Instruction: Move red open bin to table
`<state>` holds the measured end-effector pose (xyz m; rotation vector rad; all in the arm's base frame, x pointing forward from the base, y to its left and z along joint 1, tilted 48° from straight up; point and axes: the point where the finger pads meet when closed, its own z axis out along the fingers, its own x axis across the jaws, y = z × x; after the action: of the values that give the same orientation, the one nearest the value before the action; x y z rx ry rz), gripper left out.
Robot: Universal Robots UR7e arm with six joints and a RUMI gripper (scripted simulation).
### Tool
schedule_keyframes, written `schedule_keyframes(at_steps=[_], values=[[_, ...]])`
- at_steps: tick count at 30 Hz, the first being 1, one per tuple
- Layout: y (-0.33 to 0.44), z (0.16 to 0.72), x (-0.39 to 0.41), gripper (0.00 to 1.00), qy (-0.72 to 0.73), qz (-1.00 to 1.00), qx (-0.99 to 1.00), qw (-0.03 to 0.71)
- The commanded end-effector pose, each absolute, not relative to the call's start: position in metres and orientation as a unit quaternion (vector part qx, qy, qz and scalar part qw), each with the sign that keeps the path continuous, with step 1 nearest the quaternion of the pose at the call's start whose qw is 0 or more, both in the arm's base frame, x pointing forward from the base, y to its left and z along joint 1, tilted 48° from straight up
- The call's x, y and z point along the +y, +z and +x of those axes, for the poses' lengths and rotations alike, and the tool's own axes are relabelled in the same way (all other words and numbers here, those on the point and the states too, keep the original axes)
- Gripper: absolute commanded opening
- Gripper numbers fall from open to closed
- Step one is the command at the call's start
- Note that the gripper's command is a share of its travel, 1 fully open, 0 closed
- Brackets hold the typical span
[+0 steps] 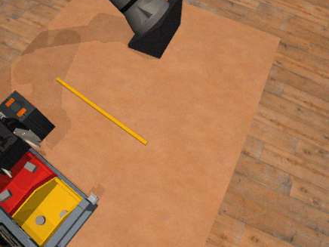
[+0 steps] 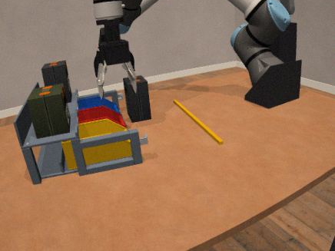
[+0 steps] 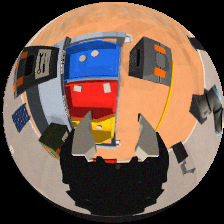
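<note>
Tan table surrounds the shelf, its red bin below the gripper, whose fingers stand moderately apart, empty.

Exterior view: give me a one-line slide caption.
Open gripper poised above the shelf, where the red bin sits between the blue and yellow bins.

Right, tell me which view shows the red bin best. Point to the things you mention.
The wrist view: it looks into the red bin (image 1: 28, 179) (image 2: 97, 114) (image 3: 92, 97) from above, with both grey parts visible. The top view also shows two parts, but the gripper hides some of the bin; the exterior view shows only its upper portion between the blue and yellow bins.
</note>
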<state>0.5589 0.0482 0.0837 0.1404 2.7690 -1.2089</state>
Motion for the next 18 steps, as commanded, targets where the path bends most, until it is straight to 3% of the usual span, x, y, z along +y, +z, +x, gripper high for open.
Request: schedule_keyframes(at_steps=[1, 18], values=[[0.082, 0.559, 0.047, 0.58, -0.399, 0.046, 0.914, 0.059], [0.065, 0.561, 0.028, 0.58, -0.399, 0.046, 0.914, 0.059]])
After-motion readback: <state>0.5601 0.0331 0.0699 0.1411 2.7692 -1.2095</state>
